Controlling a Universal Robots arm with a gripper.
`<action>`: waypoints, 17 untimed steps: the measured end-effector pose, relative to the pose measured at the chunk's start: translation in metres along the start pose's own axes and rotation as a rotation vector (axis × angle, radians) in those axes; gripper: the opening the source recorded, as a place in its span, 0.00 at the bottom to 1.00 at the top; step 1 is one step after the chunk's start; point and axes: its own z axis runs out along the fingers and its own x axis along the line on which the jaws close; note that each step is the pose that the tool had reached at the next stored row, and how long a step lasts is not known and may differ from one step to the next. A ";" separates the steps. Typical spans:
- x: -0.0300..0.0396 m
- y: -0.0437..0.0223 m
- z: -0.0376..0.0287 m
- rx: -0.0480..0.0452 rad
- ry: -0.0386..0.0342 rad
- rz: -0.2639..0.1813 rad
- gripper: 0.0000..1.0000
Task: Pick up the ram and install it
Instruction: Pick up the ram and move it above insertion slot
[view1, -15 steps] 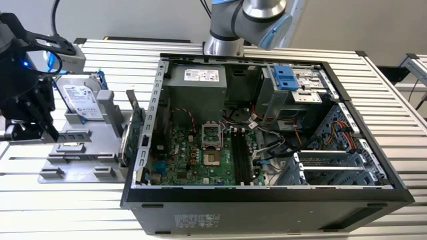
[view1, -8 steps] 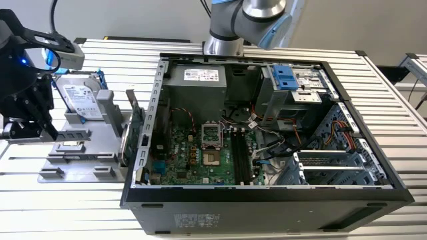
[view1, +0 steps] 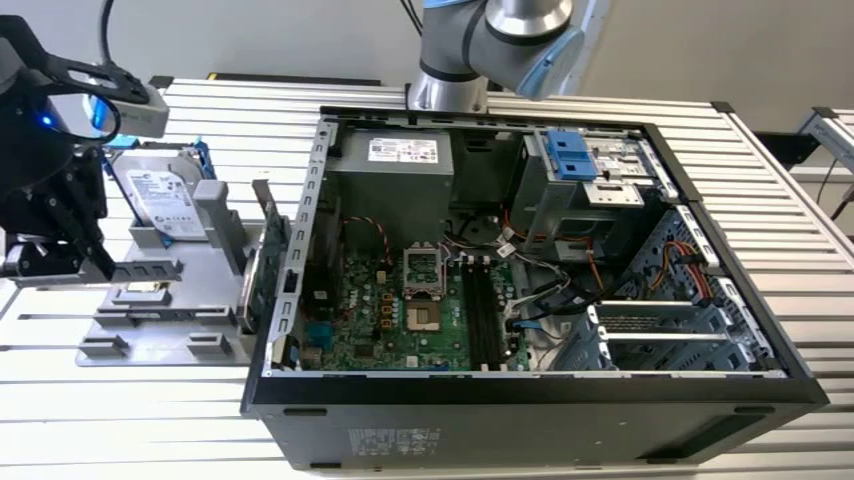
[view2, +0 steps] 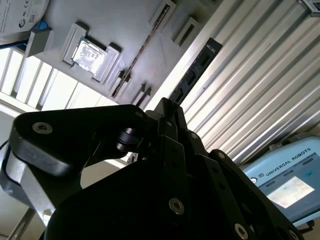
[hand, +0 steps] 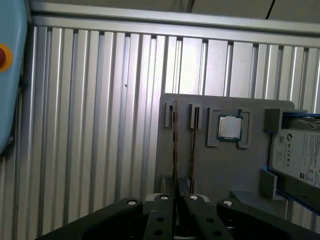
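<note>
End effector (hand: 176, 204) holds the ram (hand: 175, 142) — it is lifted clear of the grey holder (hand: 250, 170) on the table (hand: 90, 125). Clenched, not released. Looks light, stiff and fragile — best pinched on its flat faces near the top edge.

Ribbed aluminium tabletop (view1: 134, 420) below a pale wall (view1: 267, 35).

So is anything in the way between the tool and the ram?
Nothing that I can see. In the first wrist view the tool holds the ram, which is lifted clear of the grey holder.
</note>
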 end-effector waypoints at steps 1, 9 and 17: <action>0.0000 0.0000 -0.0002 -0.0001 0.0000 0.000 0.00; 0.0000 0.0002 -0.0047 -0.0001 0.0001 0.000 0.00; -0.0001 0.0003 -0.0119 -0.0001 0.0001 0.000 0.00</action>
